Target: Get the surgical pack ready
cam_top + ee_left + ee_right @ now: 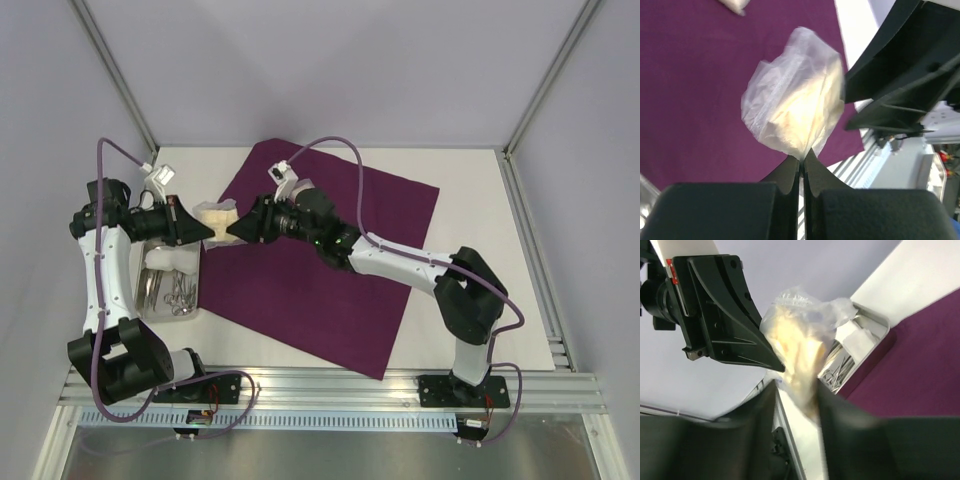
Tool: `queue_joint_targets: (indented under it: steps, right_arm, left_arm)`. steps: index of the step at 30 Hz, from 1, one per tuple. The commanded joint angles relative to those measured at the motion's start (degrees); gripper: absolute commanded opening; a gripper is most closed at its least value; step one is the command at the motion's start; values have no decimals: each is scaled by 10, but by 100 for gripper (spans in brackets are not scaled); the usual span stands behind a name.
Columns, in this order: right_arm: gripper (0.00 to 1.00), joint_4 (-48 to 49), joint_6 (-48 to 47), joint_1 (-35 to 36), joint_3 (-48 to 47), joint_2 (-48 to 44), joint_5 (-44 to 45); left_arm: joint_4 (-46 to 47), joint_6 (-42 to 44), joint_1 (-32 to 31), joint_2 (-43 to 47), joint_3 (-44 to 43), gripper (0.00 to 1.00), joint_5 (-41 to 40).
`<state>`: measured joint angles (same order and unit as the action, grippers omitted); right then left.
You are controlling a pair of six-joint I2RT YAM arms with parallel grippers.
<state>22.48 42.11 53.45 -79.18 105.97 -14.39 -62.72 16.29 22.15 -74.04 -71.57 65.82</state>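
Note:
The surgical pack is a plum-purple drape point(330, 280) spread flat as a big sheet on the white table; it also shows in the left wrist view point(690, 100) and the right wrist view point(925, 370). My left gripper point(203, 228) point(802, 157) is shut on one corner of a clear plastic bag of cream-white material point(217, 218) point(795, 105) point(800, 335), held in the air above the drape's left edge. My right gripper point(236, 229) point(796, 390) faces it from the other side. Its jaws stand apart, with the bag's other end between them.
A metal tray point(140, 300) point(880, 325) left of the drape holds several steel instruments point(178, 295) and a white packet point(170, 262). A small white item point(732, 5) lies on the drape. Frame posts and purple walls surround the table.

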Motion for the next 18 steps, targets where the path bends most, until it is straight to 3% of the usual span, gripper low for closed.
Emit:
queue_joint_targets:
  steps: [1, 2, 4, 8, 12, 18]
  right_arm:
    - [51, -57, -32, 3, -33, 9, -13]
    - [75, -95, -38, 3, -36, 7, 1]
    - [89, -123, -57, 3, -27, 0, 21]
    - [91, -178, -87, 3, -7, -21, 50]
    - [91, -206, -98, 3, -5, -14, 46]
    - [90, -214, -83, 3, -17, 12, 31]
  left_arm:
    - [-9, 32, 3, 0, -14, 0, -83]
    - [-24, 55, 9, -5, -18, 0, -109]
    - [-62, 114, 31, -17, -22, 0, -172]
    - [-97, 210, 136, -36, -9, 0, -253]
    - [-136, 308, 188, -57, 21, 0, -308]
    - [-51, 334, 225, -55, 98, 0, -412]
